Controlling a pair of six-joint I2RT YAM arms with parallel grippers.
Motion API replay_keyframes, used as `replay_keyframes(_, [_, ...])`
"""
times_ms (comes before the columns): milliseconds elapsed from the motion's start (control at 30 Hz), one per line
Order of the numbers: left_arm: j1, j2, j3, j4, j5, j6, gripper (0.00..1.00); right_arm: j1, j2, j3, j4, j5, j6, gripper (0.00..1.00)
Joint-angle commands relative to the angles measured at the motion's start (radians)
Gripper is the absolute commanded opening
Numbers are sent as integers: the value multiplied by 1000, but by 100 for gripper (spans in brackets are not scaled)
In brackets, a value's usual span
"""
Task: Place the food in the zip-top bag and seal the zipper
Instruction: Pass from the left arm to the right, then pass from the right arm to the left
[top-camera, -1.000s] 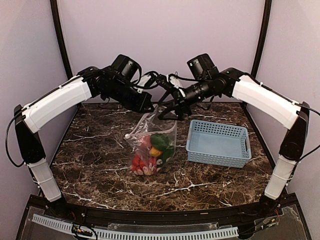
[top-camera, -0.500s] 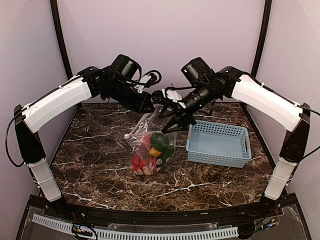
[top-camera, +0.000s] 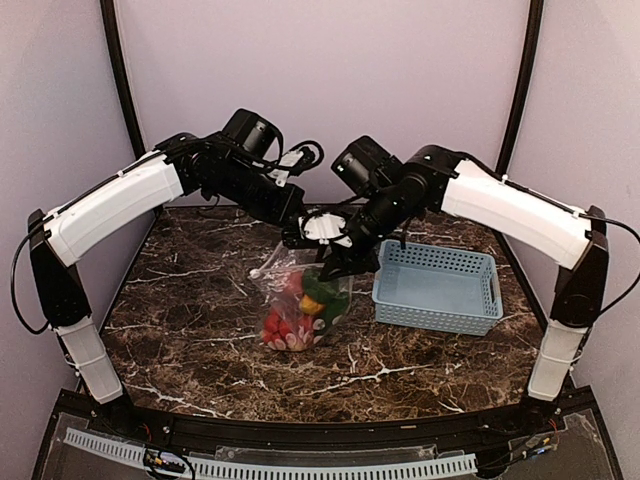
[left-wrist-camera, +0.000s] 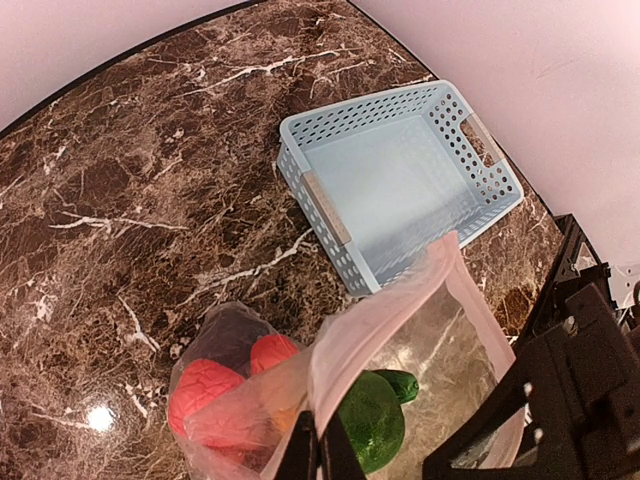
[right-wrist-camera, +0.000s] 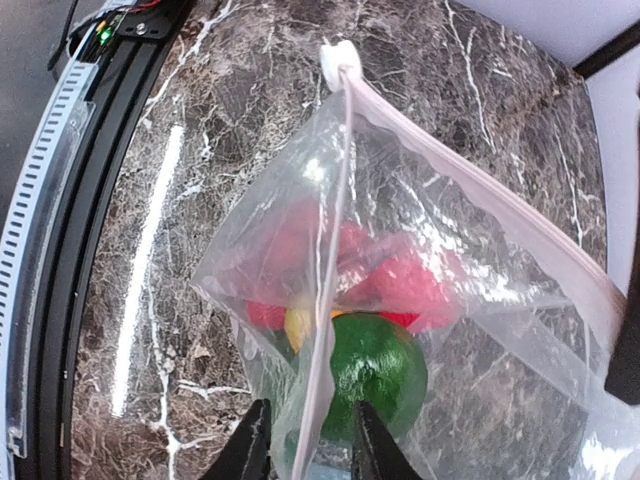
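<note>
On the table (top-camera: 190, 320), beside the basket (top-camera: 437, 287), the bag (top-camera: 283, 262) stands lifted by its mouth, with its bottom on the marble. The food (top-camera: 300, 312) is piled inside. The left gripper (left-wrist-camera: 318, 458) is clenched on the zipper (right-wrist-camera: 325, 260) at one end. The right gripper (right-wrist-camera: 311, 405) straddles the strip, fingers (right-wrist-camera: 250, 445) apart on either side, not yet pinching. The mouth's two lips stand apart.

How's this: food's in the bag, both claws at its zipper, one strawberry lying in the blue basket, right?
No: the left wrist view shows the blue basket empty. Food in the bag, left claw and right claw at its zipper: correct.
</note>
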Motion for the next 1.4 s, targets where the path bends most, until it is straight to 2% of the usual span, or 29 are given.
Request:
replay_keyframes(0, [2,-60,8,-2,6,0,1,44,33,52,-42,93,-9,17])
replay_keyframes(100, [3,-66,4,5,-3,6,1,54,33,53,-28,114,-18,0])
replay_keyframes(167, [3,-74,6,10,-12,20,3,54,32,69,-25,118,-15,0])
replay_keyframes(233, [4,-110,1,13,-48,52,20,53,20,83,-9,127,-11,0])
replay_keyframes(333, [4,-203,-66,67,-157,76,37,44,-7,119,15,126,8,0])
replay_keyframes(367, [3,-282,-139,137,-217,86,47,38,-14,135,17,109,19,0])
replay_keyframes(400, [3,-329,-190,187,-258,91,51,31,-18,150,17,75,33,0])
replay_keyframes(433, [4,-422,-306,301,-269,99,57,22,-17,162,15,48,47,0])
replay_keyframes(467, [4,-474,-367,360,-281,103,59,16,-13,170,11,23,57,0])
replay_keyframes(500, [3,-572,-492,481,-278,107,62,12,-7,173,7,12,63,0])
replay_keyframes(600, [3,-730,-716,715,-226,98,62,9,10,162,10,2,69,0])
replay_keyframes(667, [3,-841,-894,789,-176,81,58,7,14,164,14,-9,78,0])
replay_keyframes(800, [1,-951,-1068,873,-94,45,49,3,13,187,21,-9,95,0])
replay_keyframes(867, [1,-1005,-1138,912,-74,37,49,-3,8,186,26,-7,101,0])
replay_keyframes(1033, [1,-1037,-1236,975,-18,53,51,-10,2,169,33,-14,116,0])
replay_keyframes(1233, [1,-958,-1293,1127,8,33,50,-10,-2,170,33,-13,123,0])
replay_keyframes(1367, [1,-896,-1285,1173,11,64,48,-10,-9,172,33,-28,131,0])
